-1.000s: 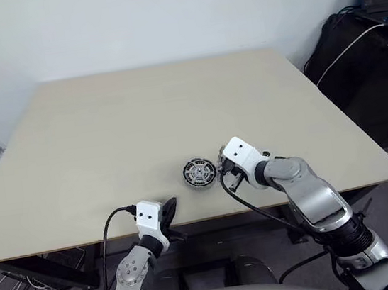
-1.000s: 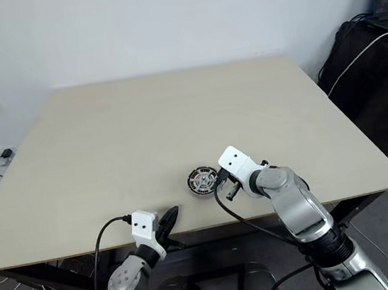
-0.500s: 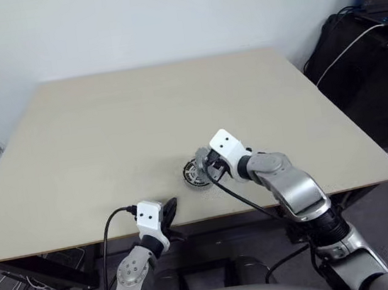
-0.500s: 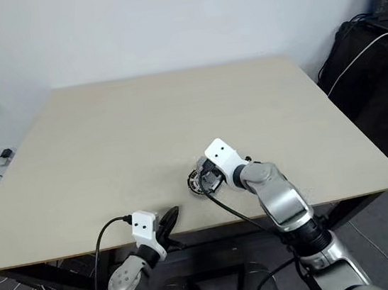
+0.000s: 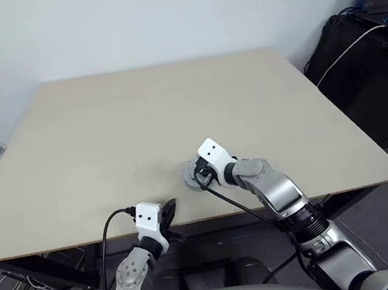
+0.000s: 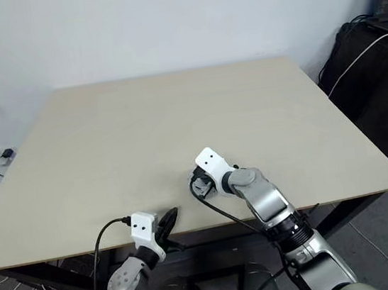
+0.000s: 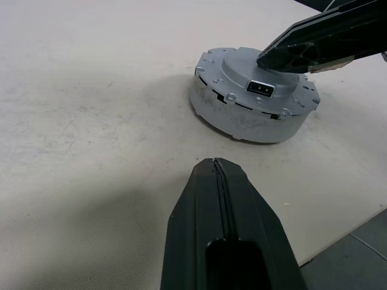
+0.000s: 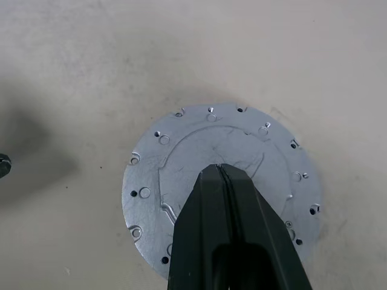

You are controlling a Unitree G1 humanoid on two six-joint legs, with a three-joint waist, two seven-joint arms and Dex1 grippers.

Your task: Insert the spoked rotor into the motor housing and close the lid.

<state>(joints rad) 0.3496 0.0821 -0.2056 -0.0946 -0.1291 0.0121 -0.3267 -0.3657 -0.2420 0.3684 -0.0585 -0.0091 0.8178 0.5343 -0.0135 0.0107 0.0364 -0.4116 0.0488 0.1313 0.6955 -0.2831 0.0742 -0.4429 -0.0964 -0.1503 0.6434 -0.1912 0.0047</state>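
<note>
Right gripper (image 8: 221, 172) has swung leftward from beside the motor housing (image 7: 257, 121) to directly over the lid (image 8: 181, 157), fingers closed, empty; left gripper (image 7: 217, 175) closed, farther off.

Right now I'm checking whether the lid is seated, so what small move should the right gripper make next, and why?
Probably a gentle press straight down. The right gripper, fingers shut, sits over the middle of the lid, which already covers the motor housing on the table. Whether it is fully seated can't be told. The left gripper rests apart, shut.
</note>
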